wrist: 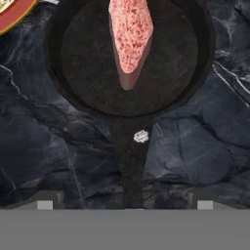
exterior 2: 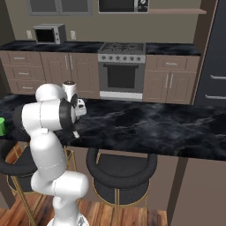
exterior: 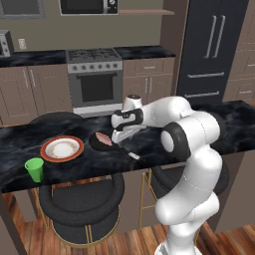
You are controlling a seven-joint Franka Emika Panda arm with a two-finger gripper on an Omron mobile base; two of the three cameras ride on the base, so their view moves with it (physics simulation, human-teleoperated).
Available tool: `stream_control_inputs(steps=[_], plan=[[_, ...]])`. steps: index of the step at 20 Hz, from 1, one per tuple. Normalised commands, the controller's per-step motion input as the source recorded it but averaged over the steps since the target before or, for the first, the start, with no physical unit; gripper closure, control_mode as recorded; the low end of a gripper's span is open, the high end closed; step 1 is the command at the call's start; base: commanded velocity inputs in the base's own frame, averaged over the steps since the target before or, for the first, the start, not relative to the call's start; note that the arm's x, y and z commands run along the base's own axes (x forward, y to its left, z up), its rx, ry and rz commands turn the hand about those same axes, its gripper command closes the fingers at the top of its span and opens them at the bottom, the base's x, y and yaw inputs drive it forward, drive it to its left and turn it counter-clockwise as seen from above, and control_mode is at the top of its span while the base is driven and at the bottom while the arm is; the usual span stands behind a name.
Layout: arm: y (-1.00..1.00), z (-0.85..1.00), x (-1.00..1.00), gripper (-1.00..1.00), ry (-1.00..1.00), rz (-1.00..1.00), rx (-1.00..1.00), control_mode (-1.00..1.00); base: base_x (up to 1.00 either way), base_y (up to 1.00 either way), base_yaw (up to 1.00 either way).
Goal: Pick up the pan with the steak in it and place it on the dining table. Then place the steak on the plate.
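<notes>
The black pan [wrist: 88, 68] rests on the marble dining table [exterior: 209, 127], its long handle [wrist: 131, 166] pointing toward my hand. The pink-red steak [wrist: 129, 34] lies flat inside it. From the left base view the pan [exterior: 97, 143] and steak [exterior: 103, 138] sit just right of the orange-rimmed plate [exterior: 62, 148], whose rim also shows in a corner of the hand view [wrist: 12, 12]. My gripper [wrist: 125, 205] hovers over the handle's outer end, open, one fingertip [wrist: 45, 205] well out on each side and clear of the handle. The gripper [exterior: 123, 134] holds nothing.
A small green cup [exterior: 35, 169] stands near the table's front edge, left of the plate. Black bar stools [exterior: 82, 199] sit under the table front. The marble top [exterior 2: 145, 123] stretches to the right. Stove [exterior: 94, 74] and cabinets line the far wall.
</notes>
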Motion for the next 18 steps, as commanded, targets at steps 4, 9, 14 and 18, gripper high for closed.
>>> stream_control_inputs(steps=[4,9,14,18], plan=[[0.19,0.03,-0.25,-1.00,-0.21,0.06,0.09,-1.00,0.00,0.00,0.00],[0.13,0.00,-0.49,-1.00,-0.28,0.04,0.07,-1.00,0.00,0.00,0.00],[0.18,0.11,0.09,-1.00,-0.21,-0.01,0.02,-1.00,0.00,0.00,0.00],[0.26,0.14,0.49,-1.00,-0.10,-0.04,0.01,-1.00,0.00,0.00,0.00]])
